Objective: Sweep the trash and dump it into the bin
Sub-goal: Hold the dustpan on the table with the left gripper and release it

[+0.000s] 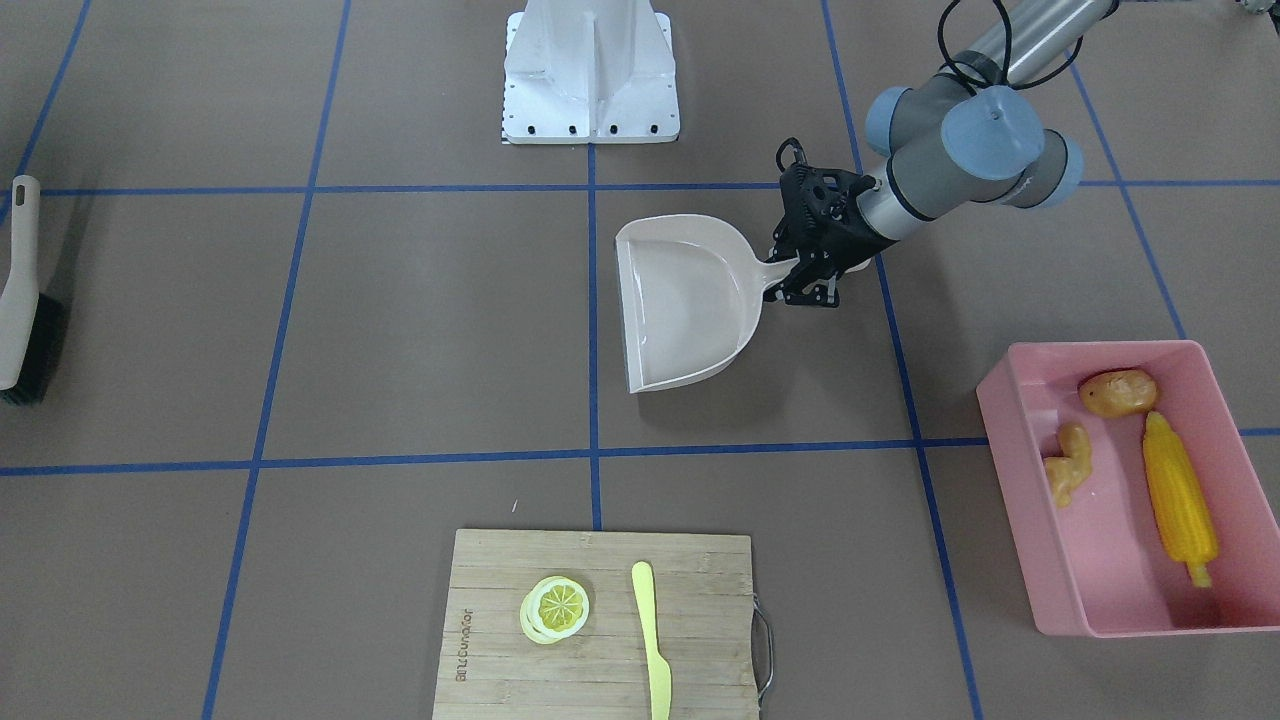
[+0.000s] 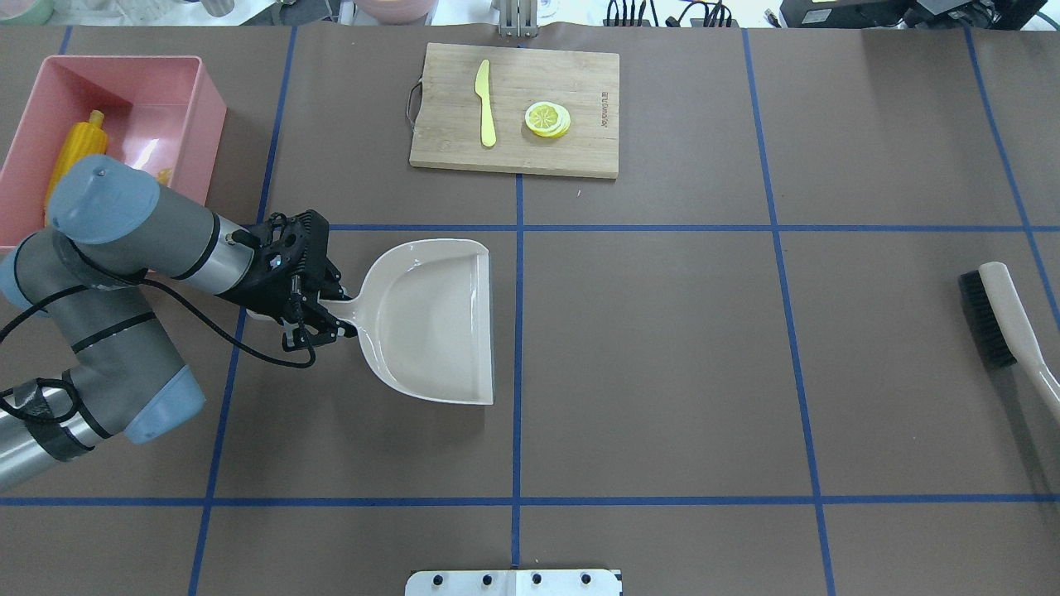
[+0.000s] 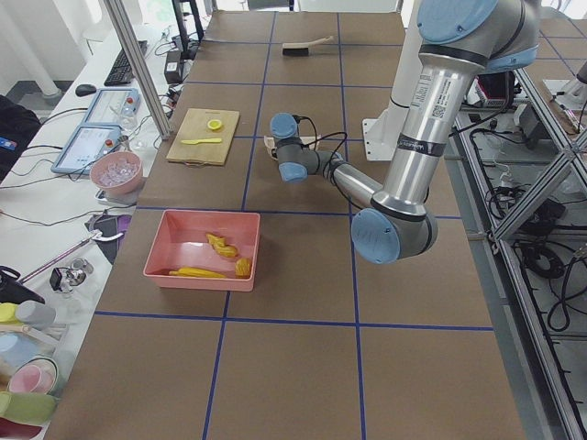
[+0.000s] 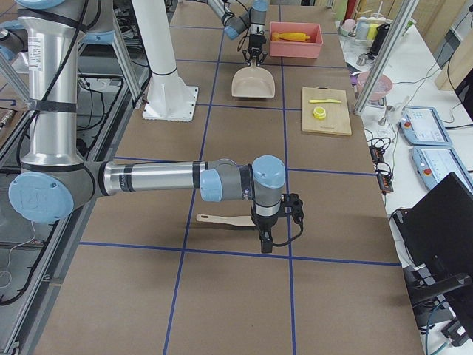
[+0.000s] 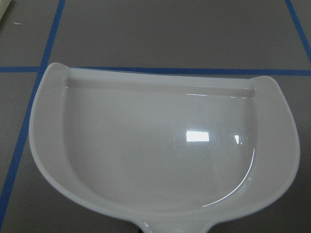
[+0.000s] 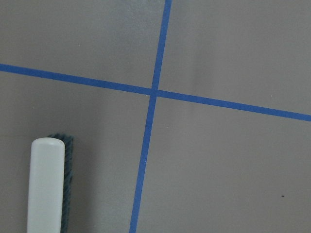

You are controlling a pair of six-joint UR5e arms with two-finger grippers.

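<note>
The pink bin (image 1: 1000,400) sits on the table at my left, and the trash lies inside it: a yellow corn cob (image 1: 1180,505), a brown potato (image 1: 1118,392) and a tan ginger root (image 1: 1068,465). My left gripper (image 1: 808,268) is shut on the handle of the beige dustpan (image 1: 685,305), which is held empty above the table, near its middle (image 5: 160,145). My right gripper (image 4: 266,238) shows only in the exterior right view, hovering just beside the brush (image 4: 222,220); whether it is open or shut I cannot tell.
A wooden cutting board (image 1: 600,680) at the far edge carries a lemon slice (image 1: 555,607) and a yellow knife (image 1: 650,630). The brush (image 1: 22,290) lies on the table at my right. The white robot base (image 1: 590,75) stands at the near edge.
</note>
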